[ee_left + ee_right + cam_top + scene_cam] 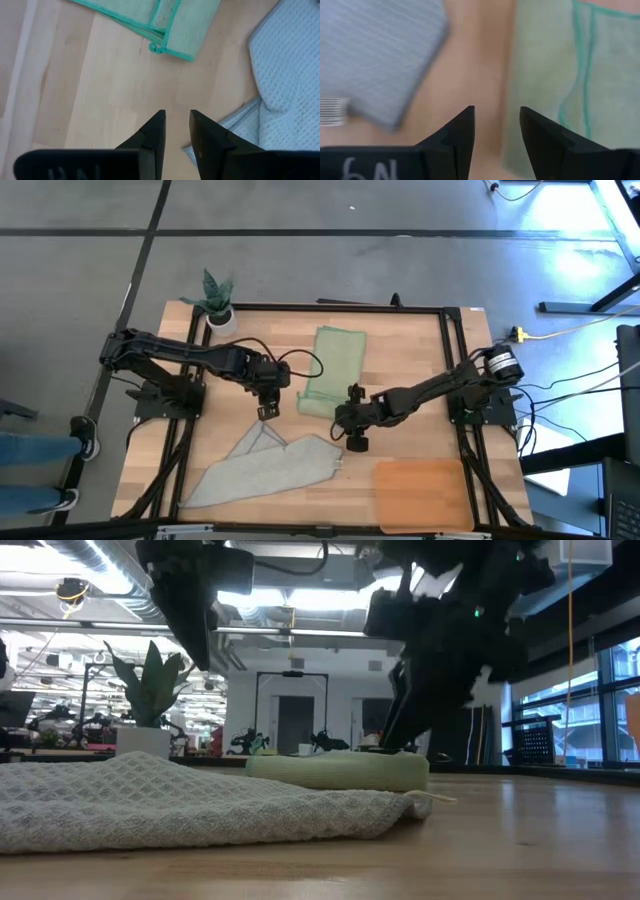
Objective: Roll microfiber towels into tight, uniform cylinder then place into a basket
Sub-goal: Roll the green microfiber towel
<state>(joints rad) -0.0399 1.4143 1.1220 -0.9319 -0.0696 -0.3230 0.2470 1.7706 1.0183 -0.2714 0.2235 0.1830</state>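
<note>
Green towel [330, 370] lies partly rolled at table centre; grey towel [265, 465] spread at its 7 o'clock. Left gripper [268, 412] and right gripper [352, 442] hover between them, fingers apart, empty. Basket [420, 490] at 4 o'clock.

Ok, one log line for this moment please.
left claw: open over bare table | right claw: open beside green towel | grey towel: unrolled | tray: empty
</note>
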